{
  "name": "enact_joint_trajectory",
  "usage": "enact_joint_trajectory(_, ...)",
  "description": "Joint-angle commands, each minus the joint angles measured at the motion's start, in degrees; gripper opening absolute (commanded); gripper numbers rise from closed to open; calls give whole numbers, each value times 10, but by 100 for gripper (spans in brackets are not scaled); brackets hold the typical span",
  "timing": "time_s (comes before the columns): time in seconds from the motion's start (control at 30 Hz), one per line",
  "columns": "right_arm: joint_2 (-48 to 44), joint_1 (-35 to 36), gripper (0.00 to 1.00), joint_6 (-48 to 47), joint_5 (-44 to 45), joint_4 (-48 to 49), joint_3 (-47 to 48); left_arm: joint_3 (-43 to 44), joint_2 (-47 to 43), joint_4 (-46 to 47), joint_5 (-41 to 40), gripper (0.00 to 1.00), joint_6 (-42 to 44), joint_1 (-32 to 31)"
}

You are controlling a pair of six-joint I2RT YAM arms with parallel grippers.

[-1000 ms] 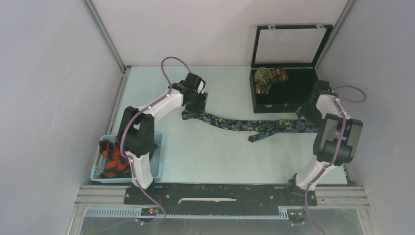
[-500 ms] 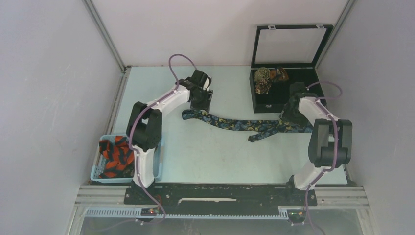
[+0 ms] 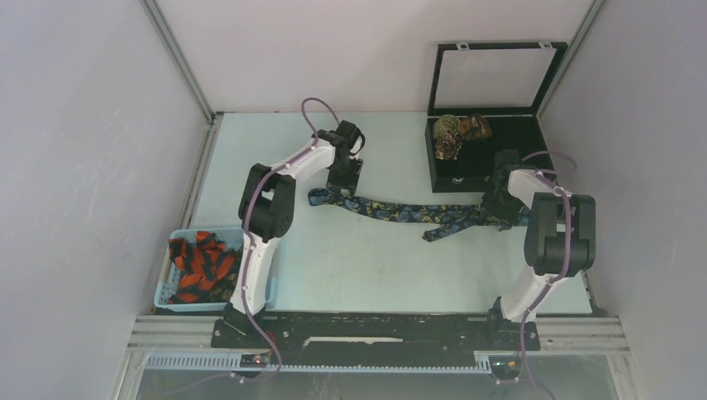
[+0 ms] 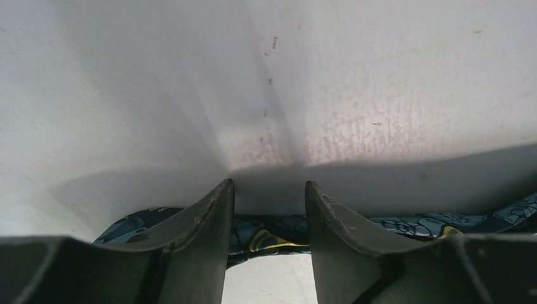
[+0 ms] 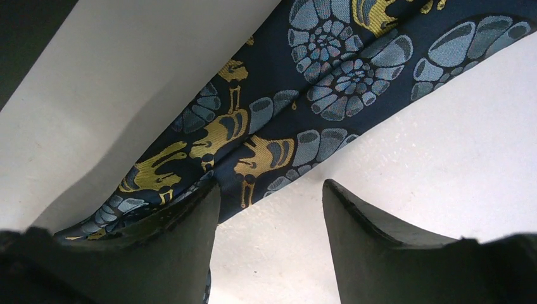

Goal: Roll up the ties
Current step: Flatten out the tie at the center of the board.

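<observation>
We see a pale counter [image 3: 350, 258] walled in white. At two o'clock stands a black case [image 3: 450, 182], its glazed lid [image 3: 492, 77] raised upright. At eight o'clock a light blue basket [image 3: 196, 305] sits by the counter's edge.

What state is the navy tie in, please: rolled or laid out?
Laid out: the navy tie lies stretched lengthwise across the table, with no coil visible along it.

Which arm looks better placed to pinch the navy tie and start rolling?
Left, probably. The left claw straddles the tie near its end, fabric crossing the gap. The right claw gapes mostly over bare table, tie under one finger.
</observation>
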Motion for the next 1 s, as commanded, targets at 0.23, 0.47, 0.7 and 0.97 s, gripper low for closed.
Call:
enact_joint_trajectory(0.23, 10, -9, 62, 21, 3, -4, -23, -82, -41, -29, 19, 42, -8, 28)
enact_joint_trajectory(0.47, -70, -8, 62, 33, 17, -31, -54, -245, -167, 28, 34, 41, -37, 27)
enact_joint_trajectory(0.7, -175, 35, 69, 9, 31, -57, -46, -238, -254, -2, -46, 50, -36, 23)
enact_joint_trajectory(0.97, -241, 132, 70, -4, 33, -90, -52, -230, -317, 14, -14, 51, 18, -71)
